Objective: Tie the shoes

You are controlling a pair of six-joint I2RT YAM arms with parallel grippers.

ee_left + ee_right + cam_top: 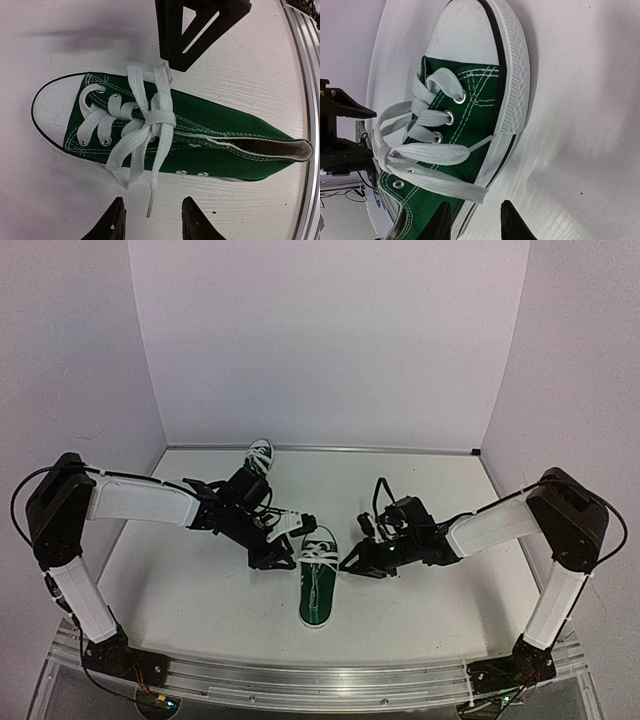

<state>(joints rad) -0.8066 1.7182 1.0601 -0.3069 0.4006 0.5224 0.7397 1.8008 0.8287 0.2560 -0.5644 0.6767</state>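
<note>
My left arm (145, 502) reaches in from 9 o'clock across the white table (200, 590). Behind its wrist, at about 11 o'clock from the middle of the table, stands the far shoe (259, 453). It is dark green with white lacing and partly hidden by the arm, so I cannot tell how its laces lie.

My left gripper (154, 200) hangs low at 9 o'clock of the near shoe (317, 590). Its fingers are a moderate gap apart and clamp nothing. The tip of one loose end (152, 185) lies on the table between them, and I cannot tell whether either finger touches it.

The near shoe sits upright on its sole near the middle of the table, with the white toe cap (52, 110) pointing to 12 o'clock and the heel to 6. Its laces (150, 120) are threaded through the eyelets and tied in a bow over the tongue, with a loop and a loose end to each side. The mouth (280, 147) of the shoe gapes toward the near edge of the table — the inside shows only dark lining, and I cannot see deeper.

My right gripper (476, 204) waits at 3 o'clock of that shoe, just beside the ribbed white sole (515, 75). Its fingers are parted about as far as the left pair and hold nothing. Behind it my right arm (495, 525) runs off toward 3 o'clock.
</note>
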